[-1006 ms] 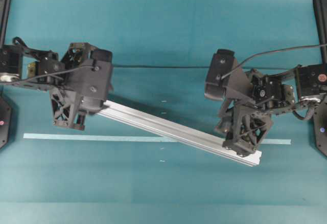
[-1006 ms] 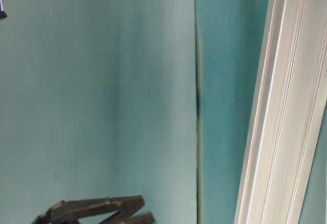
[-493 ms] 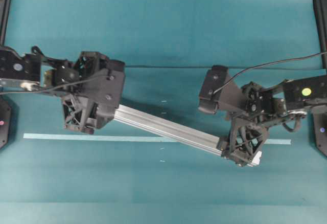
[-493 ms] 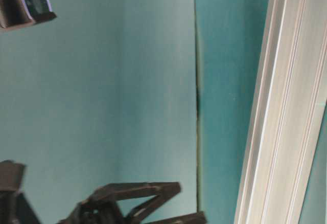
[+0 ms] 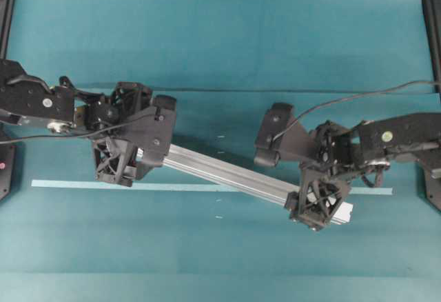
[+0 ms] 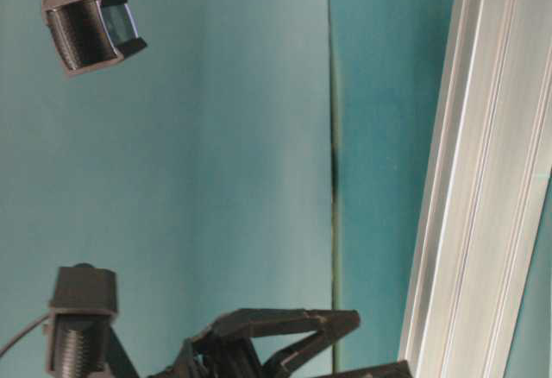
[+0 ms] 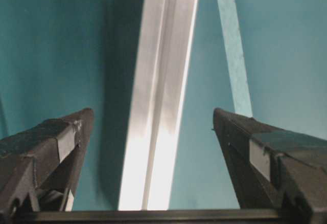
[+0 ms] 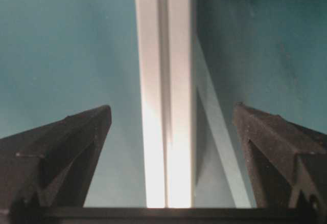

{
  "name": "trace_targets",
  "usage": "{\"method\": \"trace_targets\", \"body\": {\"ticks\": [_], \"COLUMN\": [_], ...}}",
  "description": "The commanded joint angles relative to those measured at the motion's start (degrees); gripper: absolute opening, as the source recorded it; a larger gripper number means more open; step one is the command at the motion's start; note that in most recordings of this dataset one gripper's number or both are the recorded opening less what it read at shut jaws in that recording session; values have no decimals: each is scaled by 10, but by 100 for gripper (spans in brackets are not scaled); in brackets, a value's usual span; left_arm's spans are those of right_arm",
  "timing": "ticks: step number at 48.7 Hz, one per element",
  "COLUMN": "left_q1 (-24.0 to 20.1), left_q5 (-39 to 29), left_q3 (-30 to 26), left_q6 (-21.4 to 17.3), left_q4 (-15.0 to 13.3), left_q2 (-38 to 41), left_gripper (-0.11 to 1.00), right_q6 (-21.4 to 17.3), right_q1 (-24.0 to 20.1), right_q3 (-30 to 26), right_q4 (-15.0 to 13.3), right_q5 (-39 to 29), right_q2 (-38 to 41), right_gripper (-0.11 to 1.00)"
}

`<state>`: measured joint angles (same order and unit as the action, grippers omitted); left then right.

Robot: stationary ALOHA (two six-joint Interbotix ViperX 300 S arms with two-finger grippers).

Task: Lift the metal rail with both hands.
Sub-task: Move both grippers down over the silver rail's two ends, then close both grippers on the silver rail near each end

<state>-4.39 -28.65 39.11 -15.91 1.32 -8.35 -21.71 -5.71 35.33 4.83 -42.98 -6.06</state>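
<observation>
Overhead view: the metal rail [image 5: 227, 172] lies flat on the teal worktop [image 5: 227, 40], its long axis running on a diagonal from upper left to lower right. Its left end sits under my left pincer [image 5: 120, 167]; its right end, square-cut, shows just past my right pincer [image 5: 318, 205]. A thin pale tape strip [image 5: 69, 184] runs level across the worktop, and the rail crosses over it near the rail's middle.

Left wrist view: the rail [image 7: 161, 96] runs straight away from the camera, one lengthwise groove visible down its top face, centred between the fingers [image 7: 48, 147] of my left pincer [image 7: 153, 119]. The jaws stand wide apart, one finger on each side of the rail, with teal worktop visible in the gap on both sides. Neither finger touches the rail. The tape strip [image 7: 234, 50] slants away to the right of the rail.

Right wrist view: the rail [image 8: 164, 81] again runs away from the camera along the midline, between the fingers [image 8: 278, 142] of my right pincer [image 8: 171, 114]. These jaws are also spread wide, clear of the rail on both sides, holding nothing.

Table-level view: the rail [image 6: 483, 179] fills the right edge as a pale grooved band. Part of a black lattice frame [image 6: 285, 343] shows at the bottom, close to the rail.
</observation>
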Motion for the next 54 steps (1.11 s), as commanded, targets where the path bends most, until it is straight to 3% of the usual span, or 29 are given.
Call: {"method": "trace_targets", "body": {"ticks": [1, 38, 54], "left_q1": [-1, -18, -25], "left_q5": [4, 72, 89], "left_q3": [0, 43, 55], "left_q6": [1, 1, 0], "left_q4": [3, 3, 3], "left_q2": [0, 24, 46], "left_gripper": [96, 96, 96], "right_q6": [-3, -16, -16], "right_q1": [-8, -11, -11], "right_q3": [-1, 67, 69], "right_q4": [2, 2, 2], "right_q5": [11, 109, 136], "right_q2": [13, 42, 68], "right_gripper": [99, 99, 99]}}
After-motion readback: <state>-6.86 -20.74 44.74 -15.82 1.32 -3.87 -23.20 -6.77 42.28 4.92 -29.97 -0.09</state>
